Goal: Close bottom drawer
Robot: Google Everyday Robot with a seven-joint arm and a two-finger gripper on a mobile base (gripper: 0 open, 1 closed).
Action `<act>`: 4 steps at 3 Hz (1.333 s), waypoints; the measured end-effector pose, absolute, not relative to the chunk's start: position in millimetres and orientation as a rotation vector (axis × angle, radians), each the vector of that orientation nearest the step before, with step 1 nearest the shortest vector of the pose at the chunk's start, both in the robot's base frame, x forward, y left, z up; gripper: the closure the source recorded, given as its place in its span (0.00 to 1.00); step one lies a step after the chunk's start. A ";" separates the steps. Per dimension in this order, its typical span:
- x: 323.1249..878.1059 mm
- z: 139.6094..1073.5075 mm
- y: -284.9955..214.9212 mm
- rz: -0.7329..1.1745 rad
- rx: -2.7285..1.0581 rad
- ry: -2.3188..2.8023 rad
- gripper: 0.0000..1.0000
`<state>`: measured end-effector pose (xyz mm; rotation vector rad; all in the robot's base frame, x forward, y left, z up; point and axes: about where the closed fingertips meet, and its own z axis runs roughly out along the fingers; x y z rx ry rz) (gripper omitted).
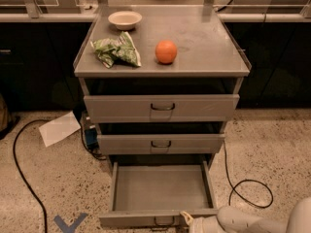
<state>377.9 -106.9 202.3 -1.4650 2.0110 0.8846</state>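
btm drawer (160, 187) is pulled right out, lowest of 3, tray open to view. gripper (189, 221) sits low at frame btm, against the front panel just r of the handle (164, 222); grip state can't tell. drawer lies straight ahead of it, and its slide axis runs back into the cabinet (232, 81). push prob needs to go square-on. floor cable (248, 194) is off r, apart.

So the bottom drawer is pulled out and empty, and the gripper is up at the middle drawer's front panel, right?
Not quite. The camera view shows the gripper low down at the front panel of the bottom drawer, just right of its handle, not up at the middle drawer. The rest holds: the bottom drawer is pulled out and empty.
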 end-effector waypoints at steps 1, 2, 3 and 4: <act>375.4 203.2 -106.9 0.897 -1.461 2.018 0.00; 367.8 208.3 -102.4 0.908 -1.473 2.005 0.00; 359.7 199.3 -97.6 0.949 -1.477 2.011 0.00; 361.1 184.8 -97.4 0.978 -1.482 2.025 0.00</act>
